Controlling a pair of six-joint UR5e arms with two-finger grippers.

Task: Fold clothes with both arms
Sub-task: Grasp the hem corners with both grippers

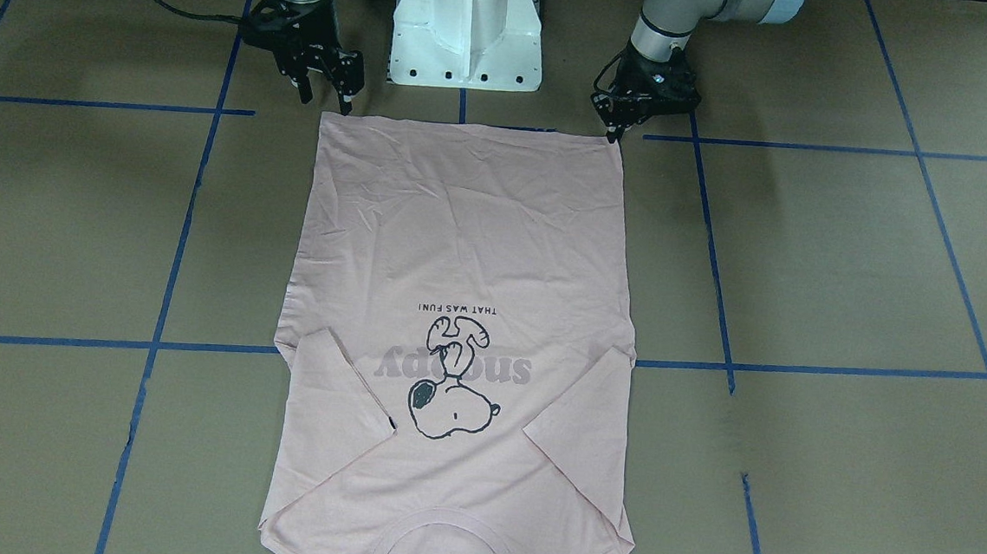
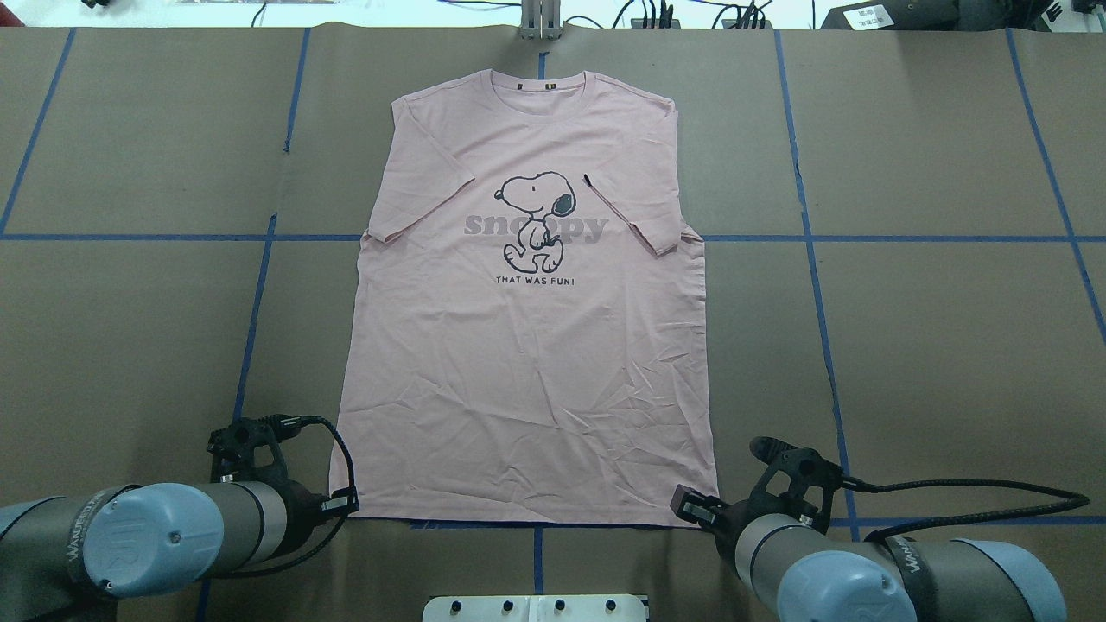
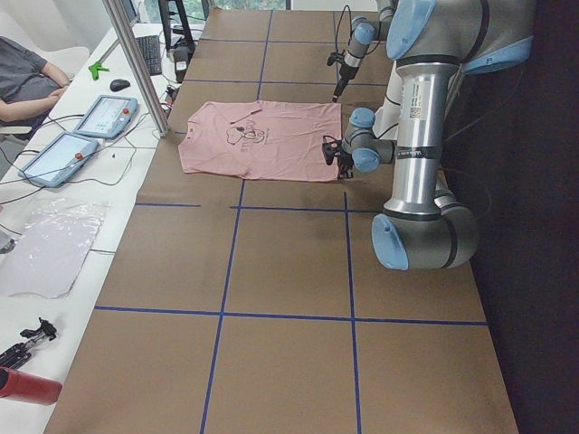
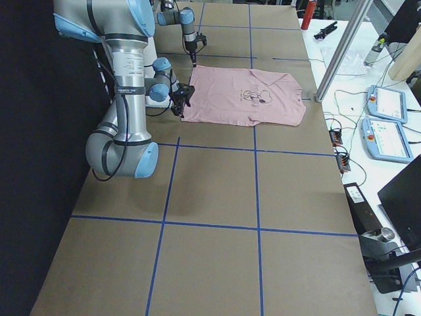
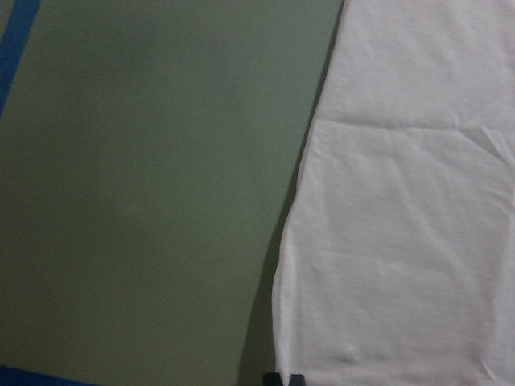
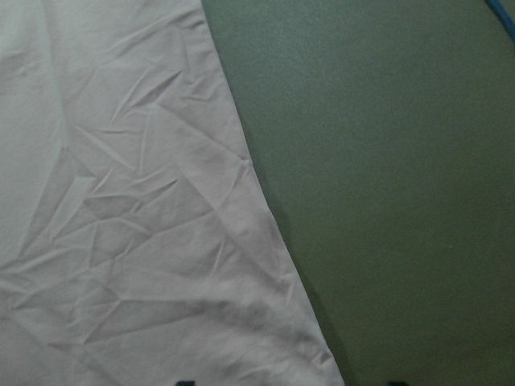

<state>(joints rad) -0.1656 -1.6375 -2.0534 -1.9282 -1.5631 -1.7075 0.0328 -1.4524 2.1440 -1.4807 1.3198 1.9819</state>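
The pale pink T-shirt point(image 1: 462, 223) lies flat and front up on the brown table, the cartoon dog showing and both sleeves folded inward; it also shows in the overhead view point(image 2: 527, 363). Its hem is nearest the robot. My left gripper point(image 1: 618, 134) is down at the hem's left corner. In the left wrist view point(image 5: 282, 378) its tips meet right at the cloth's edge, so it looks shut on the corner. My right gripper point(image 1: 328, 102) is open and straddles the hem's right corner, with its tips wide apart in the right wrist view point(image 6: 290, 382).
The white pedestal base point(image 1: 467, 32) stands just behind the hem, between the arms. Blue tape lines point(image 2: 812, 259) grid the table. Beyond the shirt's collar are a metal post point(image 3: 136, 63), control tablets point(image 3: 104, 116) and a seated person point(image 3: 27, 81).
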